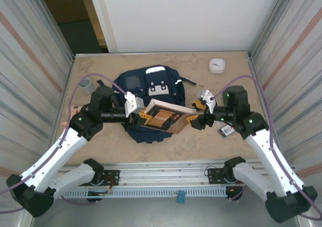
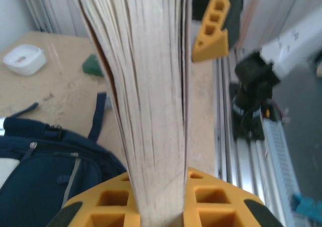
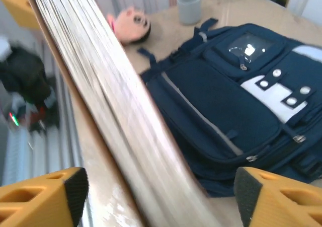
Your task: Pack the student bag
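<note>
1. Navy fabric student bag (image 1: 151, 83) lies flat in the middle of the tabletop (image 1: 201, 146), front face up. Its white-grey patches are at the far end, and a thin pale stripe crosses the front pocket. The right wrist view has it (image 3: 226, 101) under and beyond the book.
2. Brown-covered book (image 1: 163, 117) hangs tilted over the near half of the bag, between the two arms. Cannot tell whether any edge of it touches the fabric.
3. Left hand (image 1: 144, 117) is at the book's left edge. From its wrist camera, the yellow fingers (image 2: 105, 207) are pressed against both sides of the page block (image 2: 151, 86). The hand is closed on the book and holds it.
4. Right hand (image 1: 193, 121) is at the book's right edge. From its wrist camera, the fingers (image 3: 45, 197) stand wide apart. The page edges (image 3: 100, 86) run slantwise through the gap, with clear space on both sides, so the hand is spread and grips nothing.
5. One yellow finger of the right hand (image 2: 211, 25) sits just beside the book's cover in the left wrist view.
6. White lidded tub (image 1: 217, 65) stands near the far right corner, well apart from the bag.
7. Grey cup (image 1: 84, 84) stands at the left edge of the tabletop, with a pink doll's head (image 3: 130, 23) near it.
8. Small white card (image 1: 227, 130) lies beside the right arm.
</note>
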